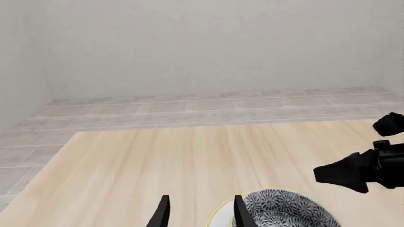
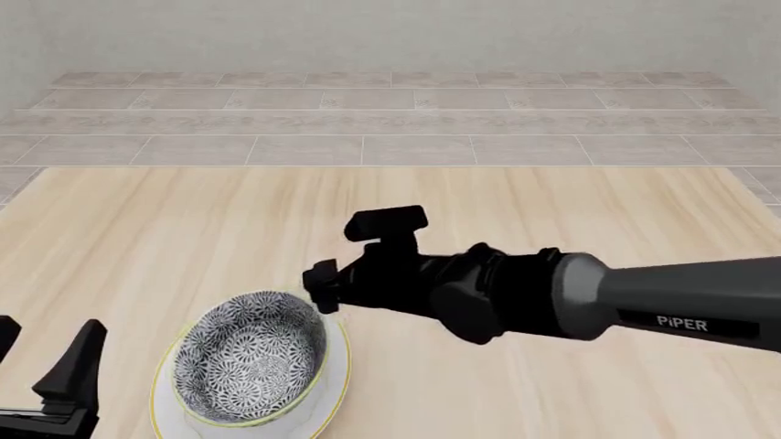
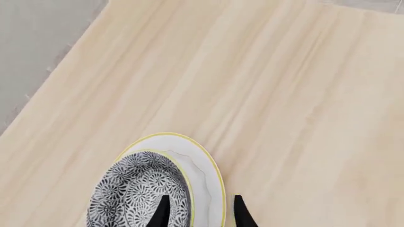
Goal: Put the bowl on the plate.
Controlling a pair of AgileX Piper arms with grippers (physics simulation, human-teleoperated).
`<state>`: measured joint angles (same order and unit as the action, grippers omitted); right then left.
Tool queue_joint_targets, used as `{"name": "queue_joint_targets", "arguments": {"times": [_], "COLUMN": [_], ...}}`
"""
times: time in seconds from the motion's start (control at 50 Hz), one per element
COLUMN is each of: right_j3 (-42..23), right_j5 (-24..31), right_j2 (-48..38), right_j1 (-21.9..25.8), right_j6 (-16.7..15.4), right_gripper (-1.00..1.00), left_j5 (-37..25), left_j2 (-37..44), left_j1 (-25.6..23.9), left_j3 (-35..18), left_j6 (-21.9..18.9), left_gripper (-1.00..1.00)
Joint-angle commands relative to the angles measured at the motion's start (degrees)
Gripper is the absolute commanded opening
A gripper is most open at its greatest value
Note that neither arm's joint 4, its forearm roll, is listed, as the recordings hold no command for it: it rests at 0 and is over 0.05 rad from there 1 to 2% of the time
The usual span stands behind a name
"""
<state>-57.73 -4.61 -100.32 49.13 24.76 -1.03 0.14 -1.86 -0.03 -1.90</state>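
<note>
The bowl [image 2: 251,357], black-and-white floral with a thin yellowish rim, rests on the white yellow-rimmed plate [image 2: 337,380] near the table's front left. My right gripper [image 2: 320,287] hovers just over the bowl's right rim and is open. In the right wrist view its fingers [image 3: 241,213] straddle the edges of the bowl [image 3: 136,191] and the plate [image 3: 203,170] without closing on either. My left gripper [image 2: 43,352] stands open to the left of the plate, holding nothing. In the left wrist view the bowl [image 1: 287,210] and a sliver of the plate [image 1: 221,216] lie beside the left gripper [image 1: 200,213].
The light wooden table [image 2: 550,229] stretches away behind and to the right of the plate. The right arm [image 2: 635,297] crosses above it from the right, and its gripper [image 1: 353,172] shows in the left wrist view. Tiled floor [image 2: 390,119] lies past the far edge.
</note>
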Motion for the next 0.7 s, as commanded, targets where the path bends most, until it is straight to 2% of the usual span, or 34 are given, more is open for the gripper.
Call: {"name": "queue_joint_targets", "arguments": {"times": [0.02,0.34,0.7], "right_j3": [1.8,4.47,8.62], "right_j5": [-0.6,-0.78,-0.05], "right_j2": [2.47,7.12,16.57], "right_j1": [-1.57,-2.63,-3.26], "right_j6": [-0.87,-0.74,0.09], "right_gripper": [1.0,1.0,1.0], "left_j5": [0.14,0.45,0.63], "left_j2": [-0.11,-0.12,-0.12], "left_j1": [-0.47,-0.88,-1.03], "left_j3": [0.02,0.01,0.01], "left_j6": [-0.33,-0.91,-1.2], "left_gripper": [1.0,1.0,1.0]}}
